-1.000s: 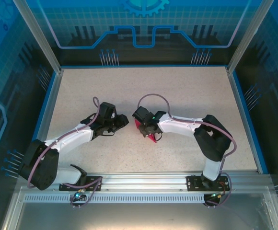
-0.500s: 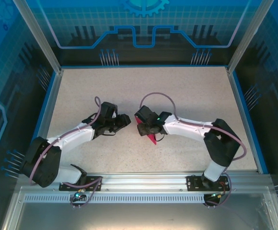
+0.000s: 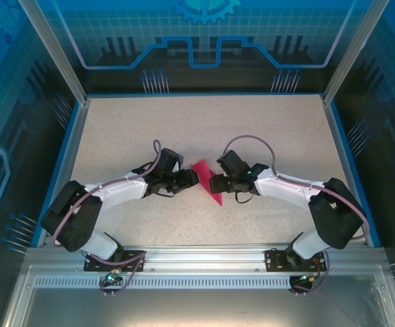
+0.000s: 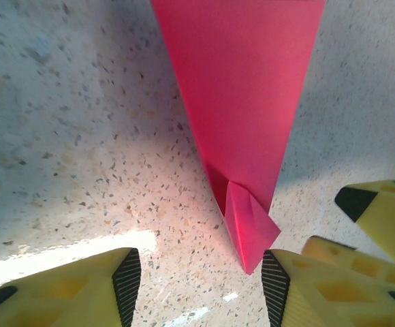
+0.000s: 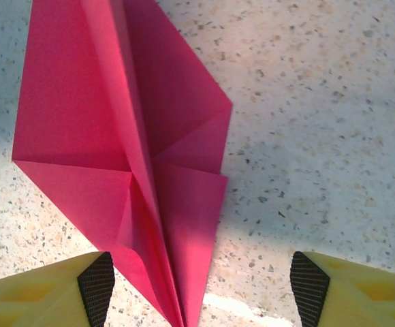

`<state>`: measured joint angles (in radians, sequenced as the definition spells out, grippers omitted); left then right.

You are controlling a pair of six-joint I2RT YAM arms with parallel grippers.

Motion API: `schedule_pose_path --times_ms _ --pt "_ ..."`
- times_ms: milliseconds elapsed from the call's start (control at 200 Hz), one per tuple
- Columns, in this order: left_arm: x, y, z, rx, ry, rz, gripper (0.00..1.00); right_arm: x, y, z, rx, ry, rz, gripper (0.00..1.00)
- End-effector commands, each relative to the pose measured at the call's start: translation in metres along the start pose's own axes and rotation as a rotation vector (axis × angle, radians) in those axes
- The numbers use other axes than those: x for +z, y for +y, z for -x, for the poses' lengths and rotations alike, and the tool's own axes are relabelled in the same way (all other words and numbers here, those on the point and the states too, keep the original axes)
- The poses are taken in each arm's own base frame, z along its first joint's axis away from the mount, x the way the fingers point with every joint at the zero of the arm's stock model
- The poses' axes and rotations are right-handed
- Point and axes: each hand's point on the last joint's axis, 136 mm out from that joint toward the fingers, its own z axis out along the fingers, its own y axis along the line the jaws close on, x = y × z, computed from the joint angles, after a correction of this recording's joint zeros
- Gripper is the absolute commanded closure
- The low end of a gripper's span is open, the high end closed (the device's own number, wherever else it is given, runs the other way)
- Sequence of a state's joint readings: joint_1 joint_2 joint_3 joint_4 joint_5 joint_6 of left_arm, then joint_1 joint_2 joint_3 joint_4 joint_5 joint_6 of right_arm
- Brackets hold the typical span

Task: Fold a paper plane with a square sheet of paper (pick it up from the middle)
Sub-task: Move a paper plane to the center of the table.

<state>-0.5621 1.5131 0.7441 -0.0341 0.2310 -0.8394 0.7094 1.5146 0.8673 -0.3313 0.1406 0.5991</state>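
The square sheet of paper is folded into a magenta-pink paper plane (image 3: 207,181) that lies flat on the table between both grippers. My left gripper (image 3: 192,178) is open just left of it. In the left wrist view the plane's pointed tip (image 4: 252,245) lies between the fingers, close to the right pad (image 4: 274,286). My right gripper (image 3: 215,184) is open at the plane's right side. The layered wings and centre crease (image 5: 126,157) reach between its fingers, nearer the left pad (image 5: 97,286). Neither gripper holds the paper.
The speckled table (image 3: 184,129) has blue raised edges (image 3: 351,163) and frame posts at its corners. Both arm bases sit on the metal rail (image 3: 204,259) at the near edge. A yellow finger of the right gripper (image 4: 381,211) stands close beside the left gripper.
The right gripper has opened, let go of the plane and drawn back to the right. The left gripper has moved right up to the plane and opened slightly.
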Motion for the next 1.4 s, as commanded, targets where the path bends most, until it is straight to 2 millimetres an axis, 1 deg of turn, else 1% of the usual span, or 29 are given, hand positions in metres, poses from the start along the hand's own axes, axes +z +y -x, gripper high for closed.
schedule_pose_path --times_ms 0,50,130,215,315,440,525,635,700,815,920,985,1065,1140,1235,1295,1395 --pt "0.008 -0.013 0.001 0.014 0.020 -0.031 0.53 -0.003 0.003 0.005 0.075 -0.021 0.081 0.27" --pt "0.010 -0.012 0.001 0.007 0.021 -0.022 0.57 -0.002 0.000 0.004 0.088 -0.017 0.086 0.27" --pt "0.013 -0.003 0.001 -0.004 0.020 0.019 0.63 0.001 -0.007 0.002 0.102 -0.014 0.082 0.27" --pt "0.017 0.005 0.001 -0.015 0.021 0.053 0.69 0.003 -0.008 0.000 0.099 -0.001 0.098 0.27" --pt "0.021 0.018 0.000 -0.029 0.022 0.105 0.74 0.006 -0.002 -0.002 0.071 0.020 0.131 0.27" --pt "0.025 0.024 -0.001 -0.035 0.025 0.125 0.77 0.011 0.004 -0.004 0.053 0.053 0.162 0.27" --pt "0.024 0.022 0.000 -0.037 0.021 0.118 0.78 0.013 0.006 -0.005 0.050 0.064 0.169 0.27" --pt "0.016 0.010 0.003 -0.022 -0.004 0.070 0.76 0.015 0.007 -0.004 0.051 0.069 0.164 0.27" --pt "0.009 0.002 0.006 -0.014 -0.023 0.038 0.73 0.015 0.006 -0.004 0.052 0.071 0.157 0.27" --pt "-0.002 -0.011 0.010 -0.005 -0.053 -0.015 0.63 0.015 0.003 -0.002 0.063 0.066 0.141 0.28" --pt "-0.003 -0.017 0.013 0.006 -0.062 -0.037 0.56 0.015 0.000 0.000 0.076 0.058 0.130 0.27" --pt "0.000 -0.018 0.014 0.006 -0.055 -0.032 0.54 0.015 -0.001 0.000 0.081 0.056 0.126 0.26" --pt "0.007 -0.017 0.014 0.001 -0.037 -0.020 0.55 0.015 -0.001 0.001 0.086 0.054 0.124 0.26" --pt "0.015 -0.011 0.014 -0.009 -0.020 0.009 0.58 0.015 0.000 0.002 0.083 0.052 0.128 0.26" --pt "0.022 0.001 0.011 -0.018 0.003 0.066 0.65 0.014 -0.001 0.002 0.063 0.052 0.123 0.27" --pt "0.026 0.008 0.009 -0.022 0.015 0.096 0.71 0.015 -0.005 0.000 0.048 0.056 0.102 0.28" --pt "0.030 0.017 0.006 -0.026 0.029 0.127 0.76 0.015 -0.009 -0.001 0.002 0.059 0.074 0.30"
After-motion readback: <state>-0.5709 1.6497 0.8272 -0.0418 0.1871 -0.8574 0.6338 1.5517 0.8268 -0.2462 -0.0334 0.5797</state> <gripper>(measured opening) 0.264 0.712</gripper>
